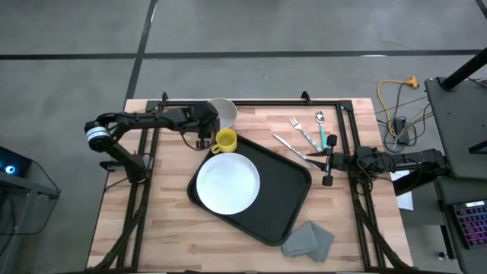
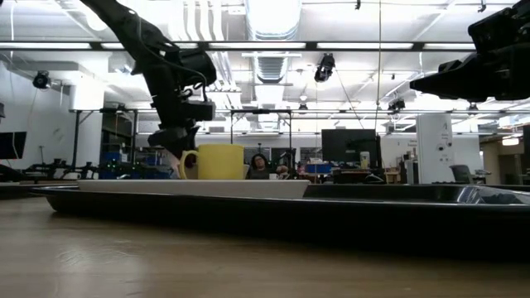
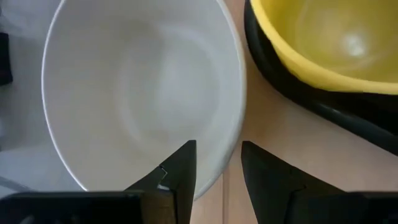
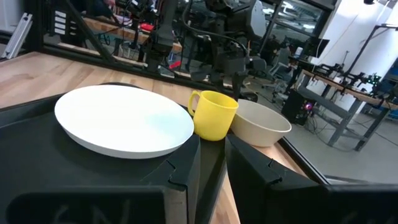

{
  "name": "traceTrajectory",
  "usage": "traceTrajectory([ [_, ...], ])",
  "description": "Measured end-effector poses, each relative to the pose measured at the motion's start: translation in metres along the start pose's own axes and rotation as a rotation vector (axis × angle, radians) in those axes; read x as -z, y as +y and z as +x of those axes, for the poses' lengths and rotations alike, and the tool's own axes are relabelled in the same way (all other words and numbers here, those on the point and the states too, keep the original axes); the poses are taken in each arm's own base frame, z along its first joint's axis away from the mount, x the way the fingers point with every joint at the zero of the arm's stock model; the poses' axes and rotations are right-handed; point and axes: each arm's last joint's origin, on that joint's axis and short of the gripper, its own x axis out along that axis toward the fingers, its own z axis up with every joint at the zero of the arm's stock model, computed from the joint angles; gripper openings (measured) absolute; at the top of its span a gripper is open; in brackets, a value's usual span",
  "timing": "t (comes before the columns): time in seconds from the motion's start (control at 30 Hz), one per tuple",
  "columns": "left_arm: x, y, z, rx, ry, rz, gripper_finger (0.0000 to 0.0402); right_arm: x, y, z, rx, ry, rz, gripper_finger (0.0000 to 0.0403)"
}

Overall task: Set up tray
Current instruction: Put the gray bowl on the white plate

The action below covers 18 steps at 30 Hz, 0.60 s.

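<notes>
Left gripper point(image 3: 217, 165): dark fingers part-open, straddling the rim of a smooth white bowl point(image 3: 137, 87), far left. Glossy yellow mug point(image 1: 225, 141) beside. Matte black tray point(image 1: 285, 190), mid-table, bears round white plate point(image 1: 227, 183). Right gripper point(image 4: 211, 165): narrow, empty.

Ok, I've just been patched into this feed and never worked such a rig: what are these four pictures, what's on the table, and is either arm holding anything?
You see two dark robot arms at a wooden table. One picture looks straight down, one looks level across the tabletop, and one comes from each arm's wrist.

On the table lies the black tray, with a white plate on it and a yellow mug at its far corner. A white bowl stands just off the tray beside the mug. To the right are cutlery and a grey cloth.

The left gripper hovers by the mug and bowl, fingers apart, holding nothing. The right gripper waits at the tray's right edge, empty.
</notes>
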Motion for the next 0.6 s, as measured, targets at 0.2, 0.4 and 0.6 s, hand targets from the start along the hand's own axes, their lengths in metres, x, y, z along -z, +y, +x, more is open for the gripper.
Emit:
traceTrajectory([
  [0.2, 0.0043, -0.0033, 0.0042, 0.004, 0.002, -0.006, 0.0112, -0.0001, 0.0, 0.0, 0.0, 0.0, 0.0, 0.0068],
  [0.4, 0.0082, -0.0069, 0.0091, -0.004, -0.007, -0.015, 0.0112, -0.0001, 0.0, 0.0, 0.0, -0.001, -0.002, 0.0068],
  [0.6, 0.0071, -0.0065, 0.0102, -0.021, -0.032, -0.025, 0.0111, 0.0, 0.0, 0.0, 0.0, 0.0, -0.003, 0.0068],
])
